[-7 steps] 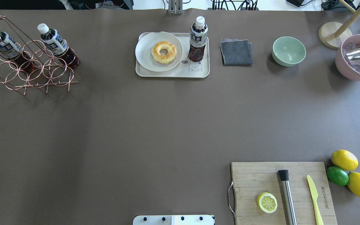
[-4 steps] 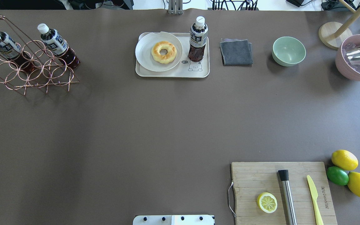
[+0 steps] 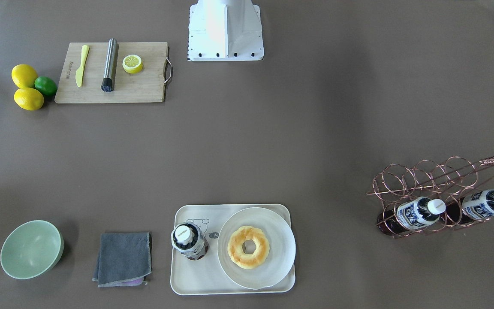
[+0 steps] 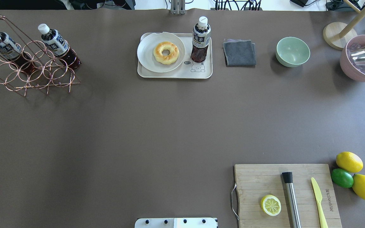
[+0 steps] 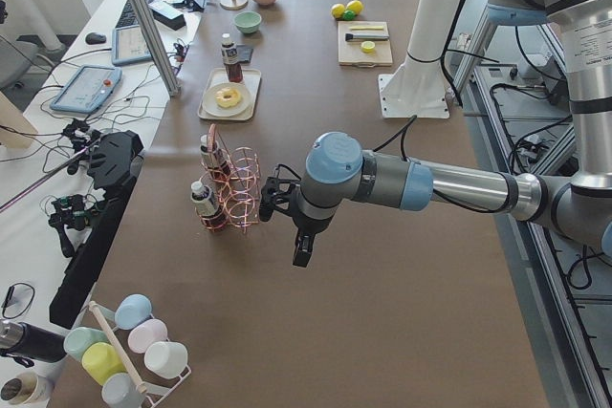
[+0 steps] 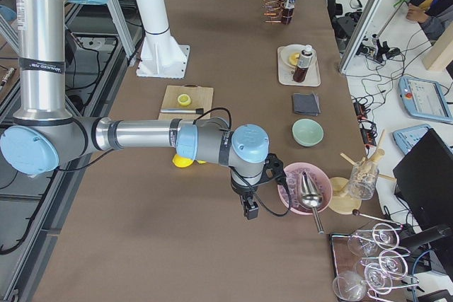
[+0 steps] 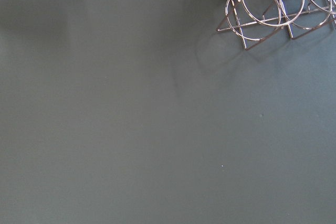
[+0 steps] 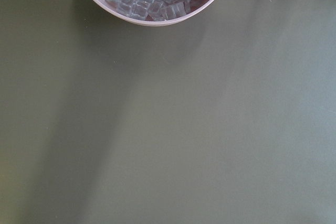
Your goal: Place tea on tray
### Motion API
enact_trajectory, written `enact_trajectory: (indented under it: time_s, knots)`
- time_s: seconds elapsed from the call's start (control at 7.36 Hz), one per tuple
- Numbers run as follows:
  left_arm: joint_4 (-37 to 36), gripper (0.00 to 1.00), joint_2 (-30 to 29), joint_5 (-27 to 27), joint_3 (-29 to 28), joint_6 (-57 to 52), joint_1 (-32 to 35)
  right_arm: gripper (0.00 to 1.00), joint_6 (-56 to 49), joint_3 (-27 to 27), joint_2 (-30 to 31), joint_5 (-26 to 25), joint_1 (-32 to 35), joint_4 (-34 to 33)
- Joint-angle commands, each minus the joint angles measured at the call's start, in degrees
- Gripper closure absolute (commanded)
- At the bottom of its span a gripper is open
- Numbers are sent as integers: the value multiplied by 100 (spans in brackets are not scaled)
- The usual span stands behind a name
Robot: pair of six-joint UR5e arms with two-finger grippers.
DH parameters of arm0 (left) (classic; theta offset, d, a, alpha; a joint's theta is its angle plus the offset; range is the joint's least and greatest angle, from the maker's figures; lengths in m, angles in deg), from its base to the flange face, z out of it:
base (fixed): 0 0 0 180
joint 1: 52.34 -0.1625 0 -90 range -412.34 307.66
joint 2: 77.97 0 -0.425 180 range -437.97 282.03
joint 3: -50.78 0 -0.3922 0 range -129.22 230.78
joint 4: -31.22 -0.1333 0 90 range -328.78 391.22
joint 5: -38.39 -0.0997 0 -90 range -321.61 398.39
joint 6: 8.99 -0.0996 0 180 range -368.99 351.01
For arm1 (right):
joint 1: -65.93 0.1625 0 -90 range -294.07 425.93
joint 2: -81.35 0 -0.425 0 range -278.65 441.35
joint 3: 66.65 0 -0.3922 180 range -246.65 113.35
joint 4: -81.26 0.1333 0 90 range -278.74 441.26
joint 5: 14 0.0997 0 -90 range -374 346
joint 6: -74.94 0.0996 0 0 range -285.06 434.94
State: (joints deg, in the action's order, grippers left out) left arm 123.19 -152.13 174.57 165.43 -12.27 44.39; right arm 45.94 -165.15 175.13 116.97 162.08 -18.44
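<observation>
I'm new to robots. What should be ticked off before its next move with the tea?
1. Tea upright on tray: ok.
2. Cap on: ok.
3. Plate with donut on tray: ok.
4. Other two bottles in rack: ok.
5. Left gripper open: cannot tell, seen only from the side.
6. Right gripper open: cannot tell, same reason.
</observation>
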Motion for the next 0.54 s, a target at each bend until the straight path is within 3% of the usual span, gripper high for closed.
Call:
enact_trajectory:
  time_s: [0.0, 0.41]
  knots:
    - [5, 3, 24, -126, 259, -251, 171, 0, 18, -117, 36, 8, 0, 4]
    - [14, 3, 24, -135, 286, -261, 215, 0, 87, -99, 27, 52, -17, 4]
